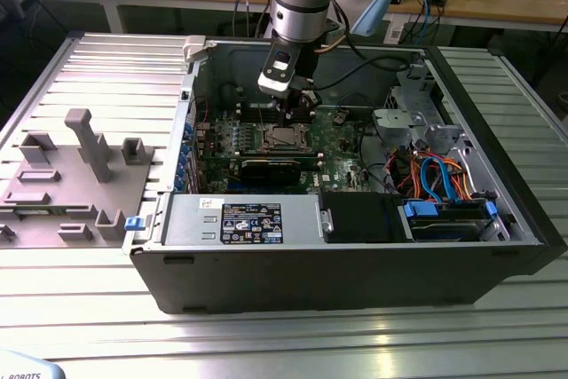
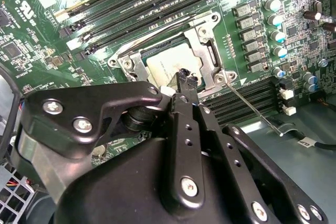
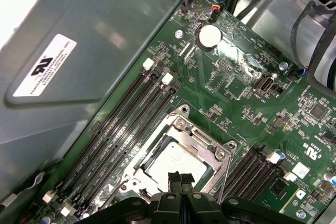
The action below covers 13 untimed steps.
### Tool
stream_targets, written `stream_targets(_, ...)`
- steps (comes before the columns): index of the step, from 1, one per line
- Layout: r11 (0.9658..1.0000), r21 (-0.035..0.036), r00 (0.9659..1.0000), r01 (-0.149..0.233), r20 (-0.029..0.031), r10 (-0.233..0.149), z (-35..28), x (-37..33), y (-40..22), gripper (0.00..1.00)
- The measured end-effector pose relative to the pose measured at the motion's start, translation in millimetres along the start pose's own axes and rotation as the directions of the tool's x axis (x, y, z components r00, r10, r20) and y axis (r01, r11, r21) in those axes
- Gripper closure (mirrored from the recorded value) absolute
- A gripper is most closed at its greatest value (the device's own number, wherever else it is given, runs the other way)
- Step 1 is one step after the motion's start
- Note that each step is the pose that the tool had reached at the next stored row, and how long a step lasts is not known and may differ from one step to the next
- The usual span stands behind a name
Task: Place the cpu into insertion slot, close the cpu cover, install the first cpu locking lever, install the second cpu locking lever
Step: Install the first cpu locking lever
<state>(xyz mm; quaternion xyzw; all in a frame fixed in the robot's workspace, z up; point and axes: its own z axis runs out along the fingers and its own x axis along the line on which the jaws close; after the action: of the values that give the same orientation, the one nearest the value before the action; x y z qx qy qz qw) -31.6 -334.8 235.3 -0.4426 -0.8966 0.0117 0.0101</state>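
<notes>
The cpu (image 3: 170, 160) lies in the insertion slot (image 1: 282, 137) on the green motherboard, its silver-grey top showing in both wrist views (image 2: 167, 62). The cpu cover (image 3: 212, 148) lies flat around it as a silver frame (image 2: 207, 51). A thin wire locking lever (image 2: 252, 106) sticks out from one socket corner over the board. Another lever (image 2: 157, 29) runs along the socket's opposite side. My gripper (image 3: 180, 180) hangs just above the cpu's edge, fingers shut together with nothing between them. Whether they touch the cover I cannot tell.
The motherboard sits deep in an open computer case (image 1: 355, 264). Memory slots (image 3: 126, 114) flank the socket, and a black card (image 1: 271, 169) lies beside it. Cables and a drive bay (image 1: 444, 184) fill the exterior view's right. A grey fixture (image 1: 80, 175) stands outside the case.
</notes>
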Motion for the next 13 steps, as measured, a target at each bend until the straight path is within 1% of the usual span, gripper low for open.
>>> stream_targets(13, 0.9999, 0.0001, 0.9999, 0.011, 0.0004, -0.011, 0.0, 0.0, 0.0, 0.89)
